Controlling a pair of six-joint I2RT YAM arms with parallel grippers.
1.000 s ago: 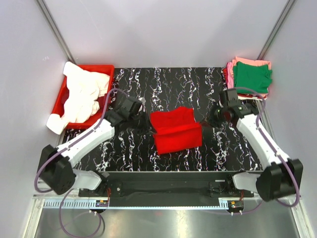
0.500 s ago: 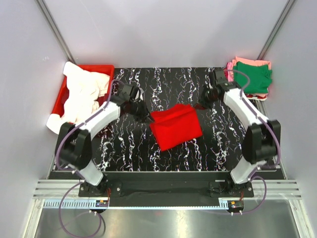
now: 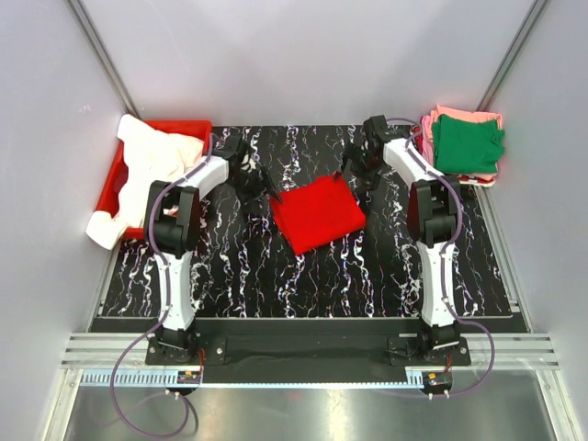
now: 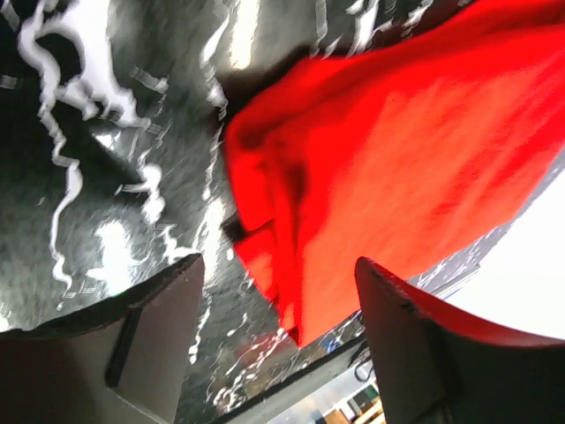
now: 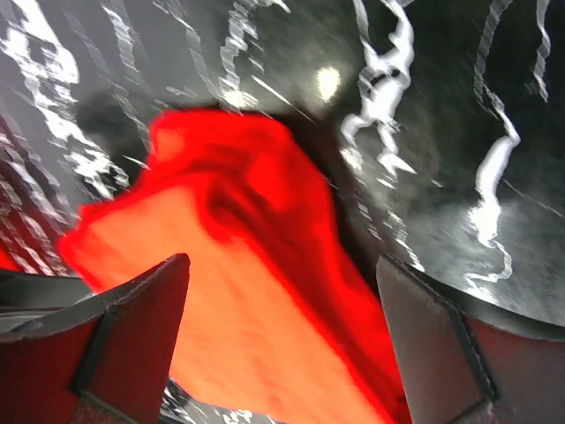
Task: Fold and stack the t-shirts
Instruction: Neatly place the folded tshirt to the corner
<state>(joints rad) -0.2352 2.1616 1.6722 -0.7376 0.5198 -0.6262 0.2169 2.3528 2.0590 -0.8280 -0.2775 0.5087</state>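
red t-shirt [image 3: 317, 213] lies folded flat mid-table, turned a bit askew. left gripper [image 3: 254, 190] sits just beside its far left corner, right gripper [image 3: 361, 175] just beside its far right corner. both jaws are spread apart with nothing clamped; each wrist view shows a shirt corner past the gap. green t-shirt [image 3: 469, 142] tops pink t-shirts [image 3: 459, 115] at the far right corner. white t-shirts [image 3: 156, 170] are heaped in the red bin [image 3: 197, 129], spilling over its near rim. table [image 3: 276, 266] is black marbled.

Red t-shirt [image 3: 317, 213] lies between left gripper [image 3: 256, 192] and right gripper [image 3: 359, 175]; both seemingly open.
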